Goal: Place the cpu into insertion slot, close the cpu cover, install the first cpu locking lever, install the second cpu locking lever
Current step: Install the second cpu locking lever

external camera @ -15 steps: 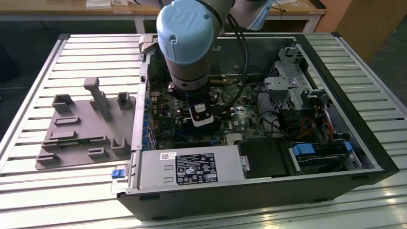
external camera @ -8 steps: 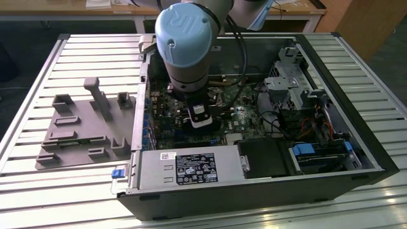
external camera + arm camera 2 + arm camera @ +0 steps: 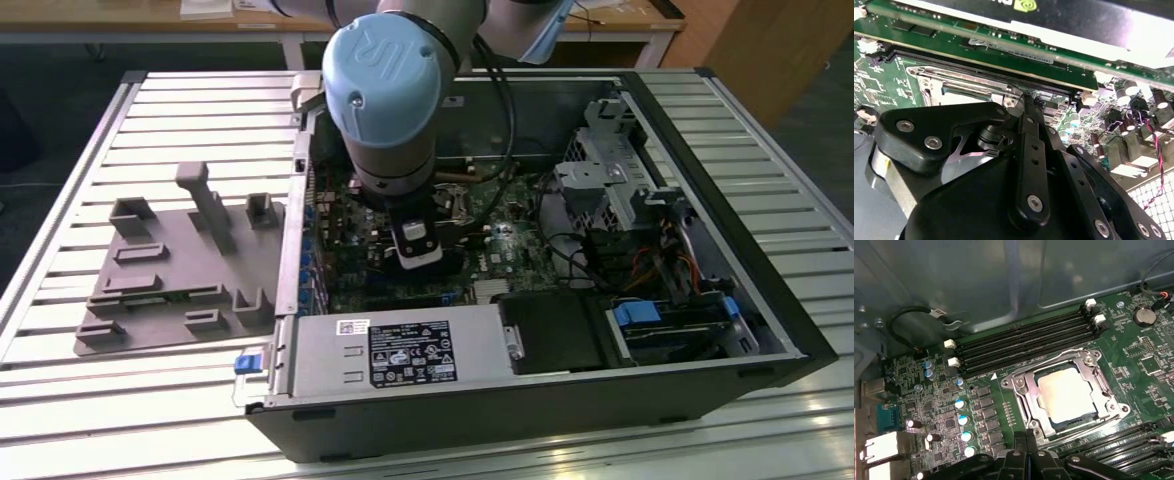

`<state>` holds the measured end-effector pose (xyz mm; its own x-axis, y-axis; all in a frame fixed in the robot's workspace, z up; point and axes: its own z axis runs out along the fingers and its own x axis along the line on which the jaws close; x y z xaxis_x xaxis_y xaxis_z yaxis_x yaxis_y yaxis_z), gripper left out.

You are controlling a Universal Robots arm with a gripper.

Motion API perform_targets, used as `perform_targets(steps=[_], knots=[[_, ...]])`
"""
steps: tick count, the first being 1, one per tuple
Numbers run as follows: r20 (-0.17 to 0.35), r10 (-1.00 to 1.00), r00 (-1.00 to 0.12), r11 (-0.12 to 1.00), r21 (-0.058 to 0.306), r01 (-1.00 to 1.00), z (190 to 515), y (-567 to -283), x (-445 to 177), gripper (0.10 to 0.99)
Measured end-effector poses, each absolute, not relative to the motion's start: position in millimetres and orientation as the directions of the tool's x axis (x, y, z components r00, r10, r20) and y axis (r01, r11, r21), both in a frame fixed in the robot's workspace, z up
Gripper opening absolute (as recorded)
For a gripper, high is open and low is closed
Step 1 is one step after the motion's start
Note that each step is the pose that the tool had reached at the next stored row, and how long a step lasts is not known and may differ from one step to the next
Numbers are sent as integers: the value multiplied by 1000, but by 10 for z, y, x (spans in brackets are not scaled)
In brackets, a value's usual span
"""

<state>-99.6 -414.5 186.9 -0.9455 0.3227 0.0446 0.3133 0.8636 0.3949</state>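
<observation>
Black two-finger gripper sits nearest in the first wrist view, fingers pressed together with no gap and nothing between them; tips just short of the socket's near edge. In the second wrist view the same gripper shows as black linkage plates with silver screws, tips meeting at the socket's corner.

Just beyond the tips: small flat square cpu with dull silver-grey metal top, lying flat in the square insertion slot with thin silvery rim on the green circuit board. Thin silvery metal cpu cover frame is down around the chip, chip top showing through its window. Whether the locking levers are latched, cannot tell.

Past the socket, at its 11 o'clock in the first wrist view, four long narrow black memory slots with white end clips; round silver coin cell battery at 2 o'clock. Row of silver-topped capacitors at 9 o'clock.

Exterior view: pale blue and grey robot arm reaches down into the open black computer case, gripper over the board. Grey moulded fixture tray lies at the case's 9 o'clock on the slatted white metal table.
</observation>
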Motion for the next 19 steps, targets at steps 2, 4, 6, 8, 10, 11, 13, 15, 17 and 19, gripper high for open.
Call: perform_targets(steps=[2, 4, 6, 8, 10, 11, 13, 15, 17, 19], knots=[[45, 323, -945, 863, 395, 313, 1860, -4144, -996, 106], [45, 323, -945, 863, 396, 313, 1852, -4144, -996, 106], [45, 323, -945, 863, 396, 313, 1843, -4143, -996, 106], [45, 323, -945, 863, 396, 313, 1843, -4143, -997, 106], [45, 323, -945, 863, 396, 313, 1843, -4142, -997, 106], [45, 323, -945, 863, 396, 313, 1846, -4142, -996, 106], [45, 323, -945, 863, 397, 313, 1846, -4142, -997, 106], [45, 323, -945, 863, 396, 313, 1847, -4140, -997, 106], [45, 323, -945, 863, 396, 314, 1847, -4130, -998, 106], [45, 322, -946, 863, 397, 313, 1842, -4108, -996, 106]])
